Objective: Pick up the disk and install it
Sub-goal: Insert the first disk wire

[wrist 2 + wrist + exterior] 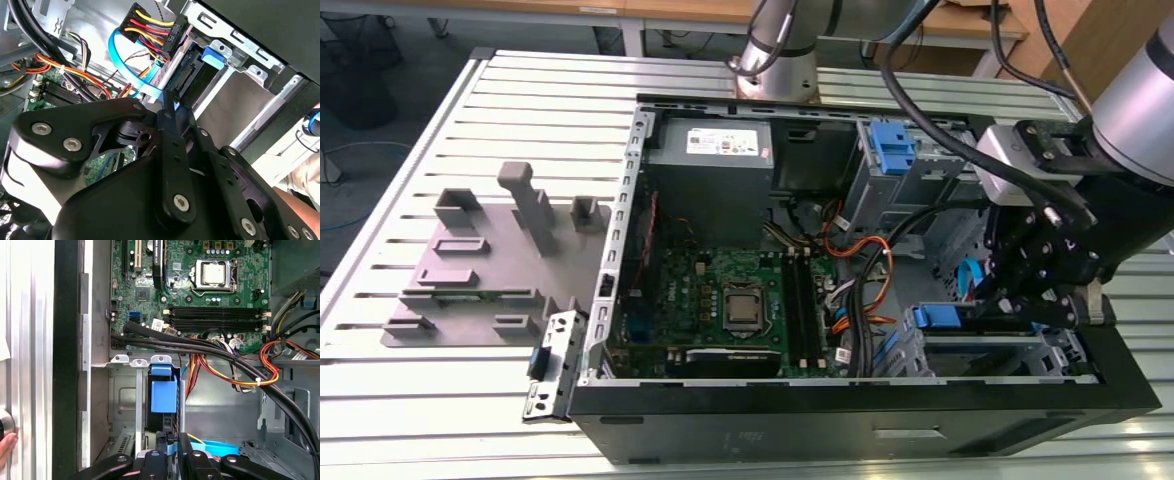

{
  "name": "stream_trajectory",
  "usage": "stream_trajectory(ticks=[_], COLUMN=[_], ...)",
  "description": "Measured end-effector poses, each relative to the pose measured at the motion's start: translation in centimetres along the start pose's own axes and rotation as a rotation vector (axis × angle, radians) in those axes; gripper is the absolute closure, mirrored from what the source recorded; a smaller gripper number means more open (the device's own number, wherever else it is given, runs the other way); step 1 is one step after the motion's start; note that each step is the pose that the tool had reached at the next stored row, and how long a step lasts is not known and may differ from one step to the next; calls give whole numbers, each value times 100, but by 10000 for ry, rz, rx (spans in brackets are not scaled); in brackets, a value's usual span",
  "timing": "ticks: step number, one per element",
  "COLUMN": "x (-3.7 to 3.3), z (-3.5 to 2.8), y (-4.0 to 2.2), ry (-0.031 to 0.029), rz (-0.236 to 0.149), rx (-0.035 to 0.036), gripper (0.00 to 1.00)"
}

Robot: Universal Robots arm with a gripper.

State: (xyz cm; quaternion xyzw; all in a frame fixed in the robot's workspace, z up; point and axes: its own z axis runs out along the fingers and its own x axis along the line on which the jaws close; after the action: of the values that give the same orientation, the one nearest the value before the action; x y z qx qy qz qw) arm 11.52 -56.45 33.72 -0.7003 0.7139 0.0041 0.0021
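Note:
The disk (937,318) stands on edge in the metal drive cage (1051,350) at the case's front corner, on the exterior view's right. Its blue rail and tab (163,390) point toward the motherboard. The silver body and connector edge (182,70) sit between the cage walls. My gripper (1003,303) hangs over the cage, and its black fingers (159,441) are slightly open at the disk's blue-railed edge. The linkage hides the disk's lower part in both wrist views.
The open computer case holds a motherboard (720,290), a grey power supply (714,150) and a bare blue bracket (890,150). Black, orange and blue cables (225,360) run close past the cage. A grey fixture (480,260) lies on the slatted table. A person's hand (6,446) rests outside the case.

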Motion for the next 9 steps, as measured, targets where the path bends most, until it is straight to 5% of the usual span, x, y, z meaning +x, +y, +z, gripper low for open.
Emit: stream_trajectory(ticks=[9], x=[-6], z=[-140], y=[0], ry=[-4], rz=[0], rx=[0], gripper=[76])
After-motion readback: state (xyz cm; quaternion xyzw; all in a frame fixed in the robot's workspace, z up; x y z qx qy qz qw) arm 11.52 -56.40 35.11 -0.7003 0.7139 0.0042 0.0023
